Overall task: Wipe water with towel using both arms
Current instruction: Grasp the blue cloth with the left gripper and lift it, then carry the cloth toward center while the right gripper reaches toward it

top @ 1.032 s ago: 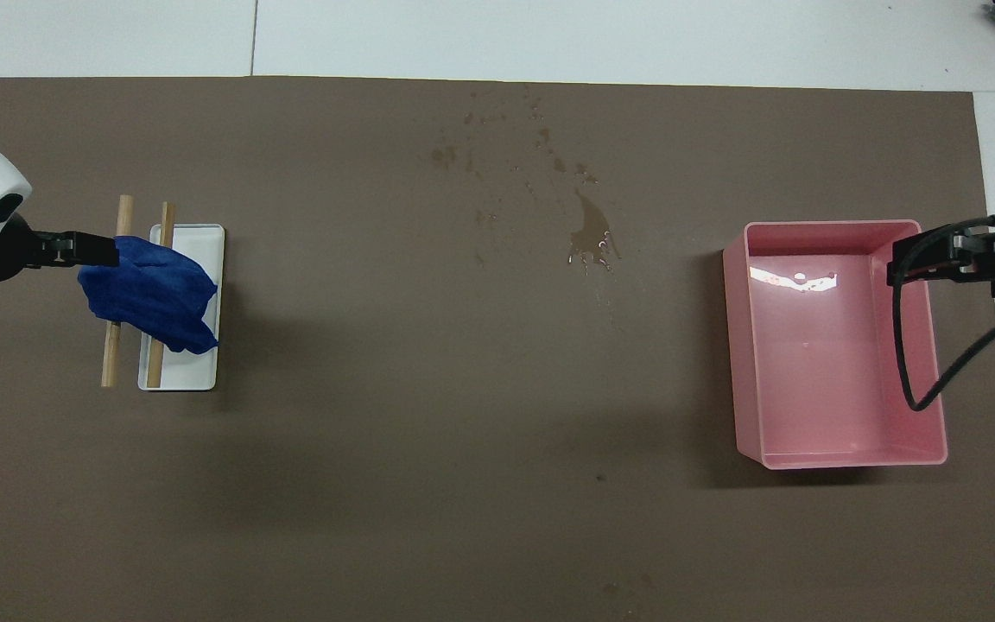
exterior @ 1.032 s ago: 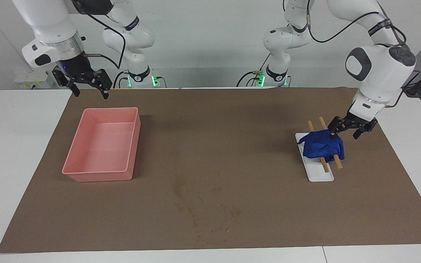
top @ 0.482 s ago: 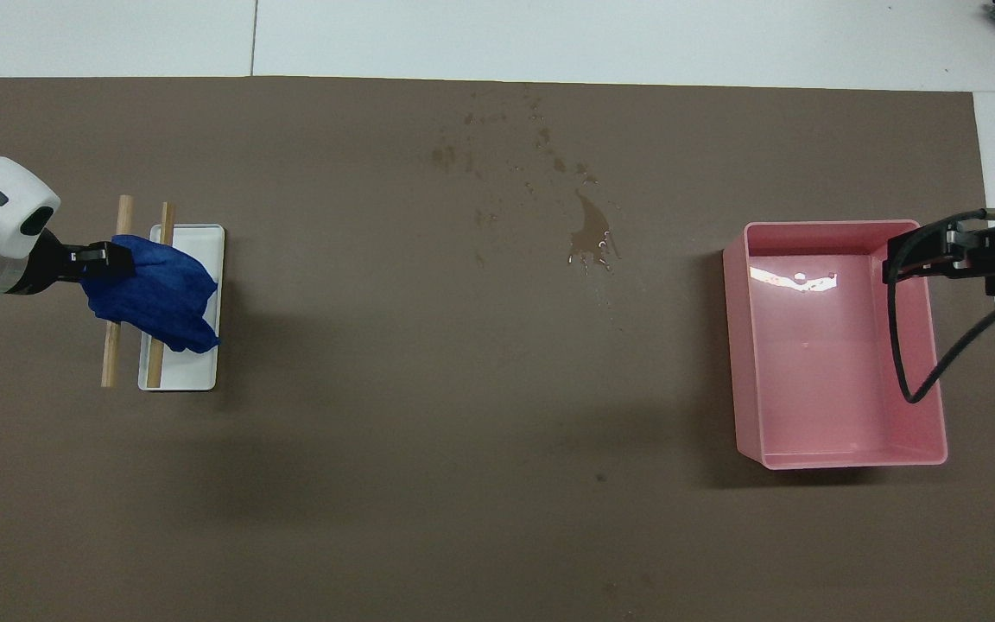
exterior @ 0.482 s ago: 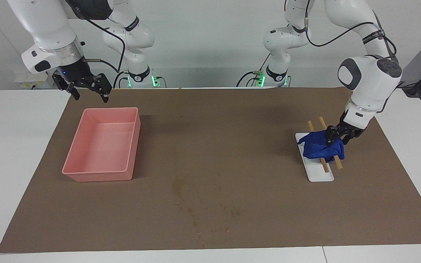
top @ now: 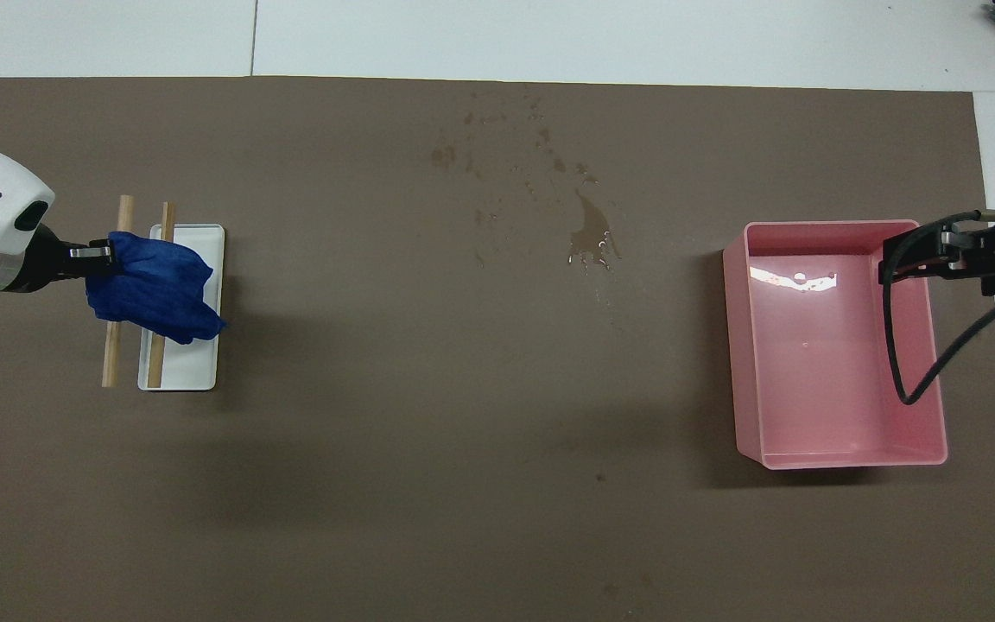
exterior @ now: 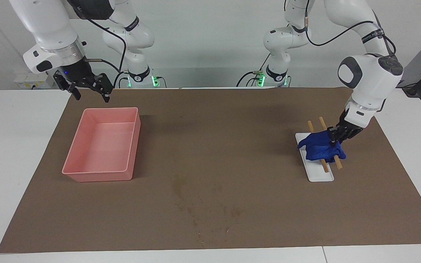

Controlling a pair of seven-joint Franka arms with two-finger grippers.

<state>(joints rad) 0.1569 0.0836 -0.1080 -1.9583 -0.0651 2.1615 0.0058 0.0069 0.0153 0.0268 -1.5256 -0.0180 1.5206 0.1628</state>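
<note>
Towel [exterior: 320, 148] on white tray [exterior: 320, 174], brown mat [exterior: 232, 146].

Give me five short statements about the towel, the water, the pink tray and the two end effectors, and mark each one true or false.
1. The left end effector is shut on the towel. True.
2. The towel lies in the pink tray. False: it rests on two wooden sticks across a white tray, toward the left arm's end of the table.
3. The right end effector is open and holds nothing. True.
4. The water is farther from the robots than the pink tray. True.
5. The right end effector is pressing on the water. False: it waits in the air by the pink tray's nearer end.
</note>
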